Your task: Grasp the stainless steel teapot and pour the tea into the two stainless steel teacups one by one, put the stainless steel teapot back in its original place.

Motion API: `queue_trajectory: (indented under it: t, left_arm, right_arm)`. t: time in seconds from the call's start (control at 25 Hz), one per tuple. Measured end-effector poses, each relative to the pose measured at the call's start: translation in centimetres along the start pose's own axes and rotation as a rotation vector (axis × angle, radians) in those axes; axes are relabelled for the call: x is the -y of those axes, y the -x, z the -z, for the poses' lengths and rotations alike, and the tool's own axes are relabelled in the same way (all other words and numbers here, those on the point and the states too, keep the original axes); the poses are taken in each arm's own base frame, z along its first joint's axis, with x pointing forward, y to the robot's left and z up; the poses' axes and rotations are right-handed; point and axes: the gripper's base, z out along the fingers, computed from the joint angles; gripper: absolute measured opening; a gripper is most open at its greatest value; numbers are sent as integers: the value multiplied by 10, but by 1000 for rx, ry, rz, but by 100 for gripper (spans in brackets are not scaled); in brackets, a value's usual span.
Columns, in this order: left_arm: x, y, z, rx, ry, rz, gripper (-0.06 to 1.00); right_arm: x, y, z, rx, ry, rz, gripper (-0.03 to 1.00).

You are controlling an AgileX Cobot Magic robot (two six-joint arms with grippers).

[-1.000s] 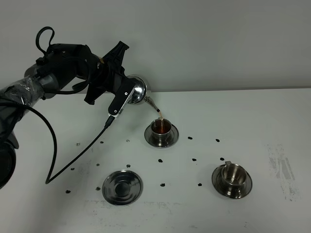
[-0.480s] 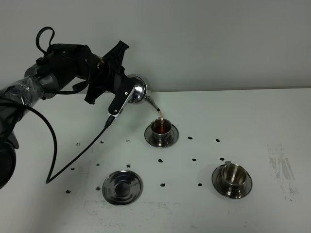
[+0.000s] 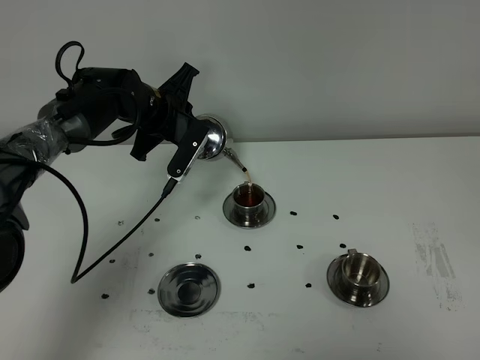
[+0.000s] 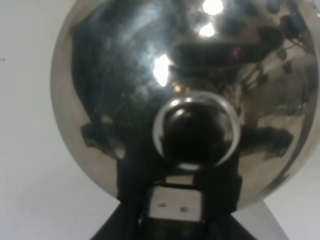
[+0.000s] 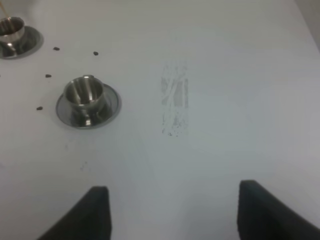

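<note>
My left gripper [image 3: 196, 142] is shut on the stainless steel teapot [image 3: 212, 142] and holds it tilted, spout down, above the far teacup [image 3: 250, 198]. A thin brown stream runs from the spout into that cup, which holds tea and stands on its saucer. The teapot's polished body [image 4: 185, 90] fills the left wrist view. The second teacup [image 3: 359, 271] stands empty on its saucer at the front right; it also shows in the right wrist view [image 5: 85, 96]. The empty ringed saucer [image 3: 189, 289] lies at the front left. My right gripper [image 5: 172, 210] is open over bare table.
Small dark specks are scattered over the white table [image 3: 420, 187] between the cups and the saucer. A scuffed grey patch [image 5: 175, 105] marks the table at the right. A black cable [image 3: 82, 225] hangs from the left arm down to the table.
</note>
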Motion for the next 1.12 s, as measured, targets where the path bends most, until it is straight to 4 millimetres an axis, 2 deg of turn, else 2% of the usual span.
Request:
queue_trajectory:
  t: [1.12]
  left_arm:
    - [-1,0,0,-4,7,-1,26]
  right_arm:
    - [0,0,0,0,0,0,56]
